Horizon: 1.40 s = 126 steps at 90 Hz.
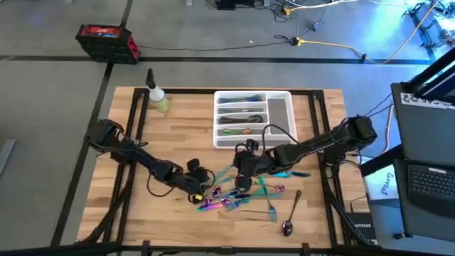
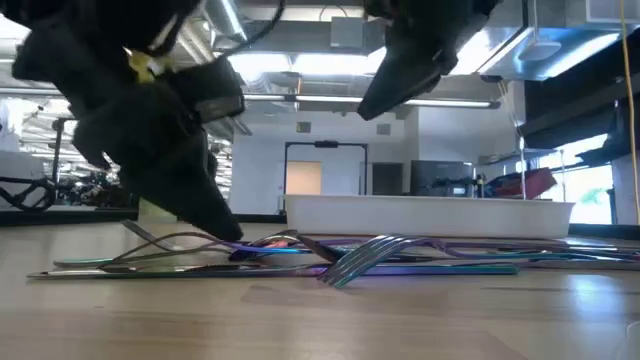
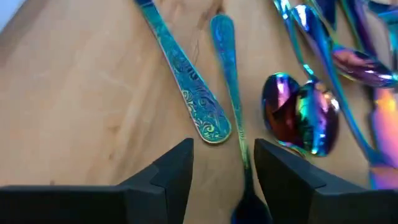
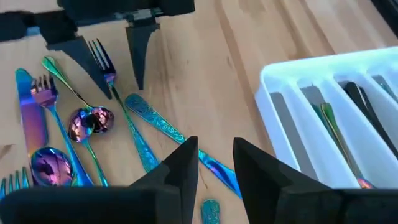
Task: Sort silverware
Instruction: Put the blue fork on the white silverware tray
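The silverware (image 1: 242, 193) lay in a loose, overlapping heap on the wooden table (image 1: 128, 213), in front of the white tray (image 1: 279, 112), whose compartments already held a few pieces; one darker spoon (image 1: 290, 217) lay apart, nearer the table's front edge. The left gripper (image 3: 224, 177) hung low over the left fringe of the heap, its fingers spread and straddling a slim teal handle (image 3: 229, 68) that ran up between them, though nothing was pinched yet. The right gripper (image 4: 214, 165) hovered above the heap's right side, near the tray, with its fingers parted and empty. These pieces looked like thin, stiff, polished metal, so they would probably feel light yet slippery, and lying flat on the wood they gave the fingertips little to get under (the low view showed the fork tines and curved necks lifting slightly off the board, which might be the easier purchase). A grip across the narrow handle, near its middle, seemed the safest hold; a rounded bowl would likely skid out. The handles carried fine embossed scrollwork and widened to rounded ends, the spoon bowls (image 3: 301, 118) mirrored pink, green and purple, and the table showed pale grain, matte against the gloss.
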Tool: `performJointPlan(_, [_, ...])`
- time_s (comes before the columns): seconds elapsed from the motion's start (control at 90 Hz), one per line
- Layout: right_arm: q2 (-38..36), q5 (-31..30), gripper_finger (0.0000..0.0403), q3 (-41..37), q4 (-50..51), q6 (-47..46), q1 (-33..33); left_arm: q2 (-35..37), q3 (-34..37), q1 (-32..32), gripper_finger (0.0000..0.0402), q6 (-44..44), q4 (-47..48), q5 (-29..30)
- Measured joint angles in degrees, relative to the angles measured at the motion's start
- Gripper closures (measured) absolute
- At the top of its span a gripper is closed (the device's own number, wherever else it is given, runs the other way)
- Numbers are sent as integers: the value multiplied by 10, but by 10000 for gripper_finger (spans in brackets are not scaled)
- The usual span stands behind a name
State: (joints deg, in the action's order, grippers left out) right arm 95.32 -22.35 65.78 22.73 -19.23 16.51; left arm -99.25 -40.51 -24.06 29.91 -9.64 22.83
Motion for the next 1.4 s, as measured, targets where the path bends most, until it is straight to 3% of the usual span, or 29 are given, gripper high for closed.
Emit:
performJointPlan(0.3, [1,15,317,0,39,-40,0,-18,-1,5,256,-42,-6,-9])
performJointPlan(0.622, [4,99,317,-51,26,-110,-9,-17,-6,4,388,-88,-5,-17])
performJointPlan(0.833, [4,68,317,-53,2,-128,-7,15,-3,9,399,-89,31,-15])
performJointPlan(1.022, [2,24,317,-26,-11,-133,-8,110,-3,19,400,-113,118,33])
performJointPlan(1.233, [-37,6,317,-16,-43,-135,-53,242,-4,48,401,-310,185,47])
performJointPlan(1.311, [-53,56,317,-16,-67,-132,-81,281,-4,57,401,-423,200,45])
performJointPlan(1.4, [-67,155,317,-16,-122,-116,-111,310,-5,66,401,-567,211,41])
